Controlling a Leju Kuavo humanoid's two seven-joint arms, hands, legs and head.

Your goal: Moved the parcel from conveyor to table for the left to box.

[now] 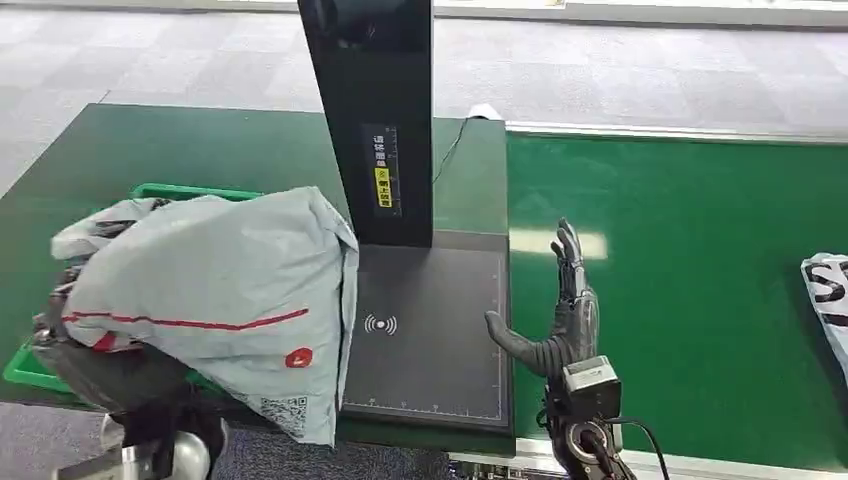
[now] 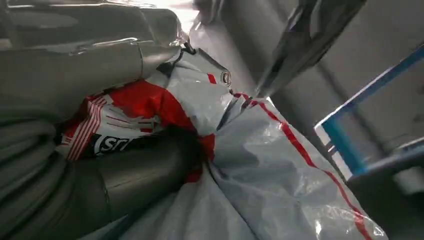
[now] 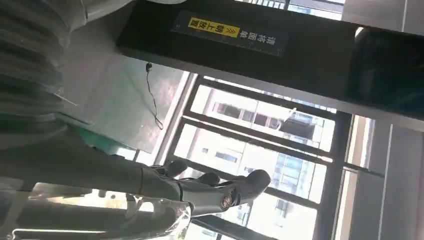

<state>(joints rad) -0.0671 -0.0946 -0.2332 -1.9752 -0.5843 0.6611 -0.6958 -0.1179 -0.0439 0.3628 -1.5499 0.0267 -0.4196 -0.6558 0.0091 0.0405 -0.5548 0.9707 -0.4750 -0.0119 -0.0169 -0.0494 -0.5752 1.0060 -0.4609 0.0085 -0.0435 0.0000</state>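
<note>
A large grey parcel (image 1: 215, 300) with a thin red stripe and a red logo sags over the green box (image 1: 30, 370) at the left end of the dark green tabletop (image 1: 200, 140), its right edge draped just onto the black scanner plate (image 1: 430, 340). The bag hides most of the box, leaving a strip of the far rim and a near corner in sight, and its lower corner, printed with a code too small to read, hangs past the tabletop's front edge. More bagged parcels show beneath it at the left, partly covered.

The left hand (image 2: 75, 165) is buried under the plastic in the head view. Its wrist camera shows a thick grey thumb and ribbed cover pressed against crumpled grey and red-and-white bags, but whether the fingers actually grip anything cannot be told.

The right hand (image 1: 560, 320) stands upright over the seam between the scanner plate and the bright green conveyor (image 1: 690, 300), fingers straight and apart, thumb stuck out to the side, holding nothing. The scanner's black post (image 1: 375, 120) rises behind the plate, its top cut off by the frame. At the far right, a white parcel (image 1: 830, 300) with black lettering lies on the conveyor, mostly out of frame.
</note>
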